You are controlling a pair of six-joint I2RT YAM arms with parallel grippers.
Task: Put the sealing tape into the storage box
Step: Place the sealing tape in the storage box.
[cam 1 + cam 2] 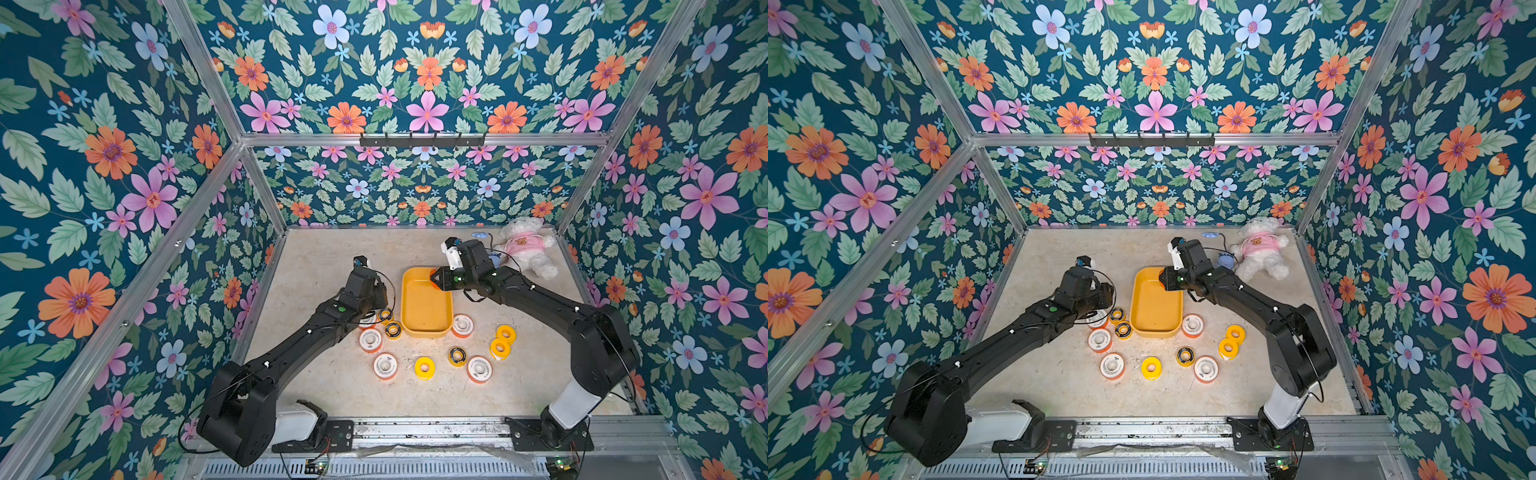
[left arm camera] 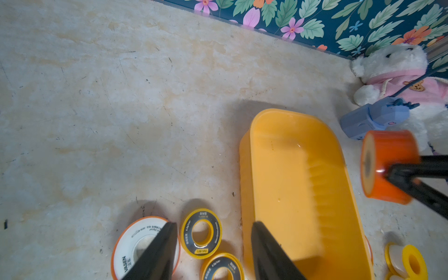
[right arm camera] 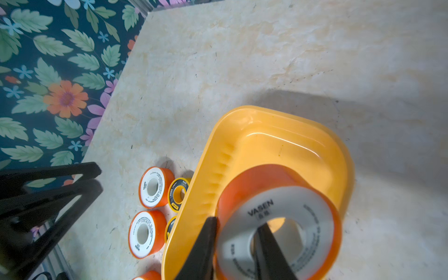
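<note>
Near box (image 1: 424, 305), eleven rolls (image 1: 427, 368), one roll (image 3: 266, 208) held

Both top views: mounted high over my bases, looking down and forward, whole table (image 1: 332, 257) (image 1: 1079, 249) in frame, near-identical. Left wrist camera: close, low, looking past my left fingers (image 2: 160, 249) onto storage box (image 2: 291, 169). Right wrist camera: even closer, past my right fingers (image 3: 201, 247), same box (image 3: 266, 145) from opposite side.

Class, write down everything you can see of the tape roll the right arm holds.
The held roll is a thick ring: glossy orange rim, white face printed VASEN, open core. It hangs on edge over the far end of the yellow storage box. The right gripper pinches its wall, one jaw through the core, one outside.
</note>
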